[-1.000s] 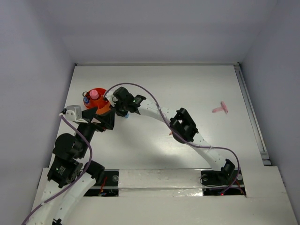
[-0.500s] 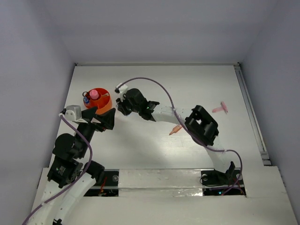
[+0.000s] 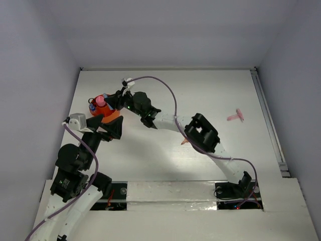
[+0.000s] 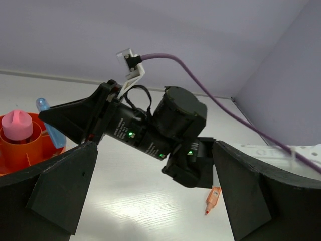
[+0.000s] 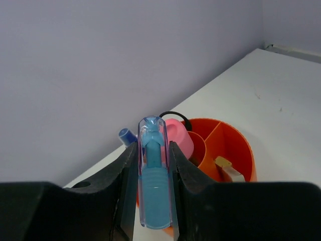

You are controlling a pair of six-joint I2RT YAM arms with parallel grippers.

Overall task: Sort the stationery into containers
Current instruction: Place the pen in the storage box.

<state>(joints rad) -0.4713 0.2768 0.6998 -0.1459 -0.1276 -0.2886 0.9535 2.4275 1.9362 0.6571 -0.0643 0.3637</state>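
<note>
The orange-red cup (image 3: 106, 113) stands at the table's far left; it also shows in the right wrist view (image 5: 228, 145). It holds a pink tube (image 5: 179, 136), a blue-white marker (image 5: 127, 136), a black scissors handle (image 5: 173, 116) and a beige piece (image 5: 226, 167). My right gripper (image 3: 112, 102) is shut on a light blue marker (image 5: 153, 175) and holds it upright at the cup's right rim. My left gripper (image 3: 111, 129) is open and empty just in front of the cup. An orange marker (image 4: 212, 199) lies on the table, partly hidden by the right arm in the top view.
A pink item (image 3: 235, 116) lies at the far right of the table. The right arm (image 3: 200, 133) stretches across the middle of the table. Walls enclose the table at the left, back and right.
My right gripper has swung left and further back with the light blue marker, from beside the cup to its rim. The left arm has stayed still.
</note>
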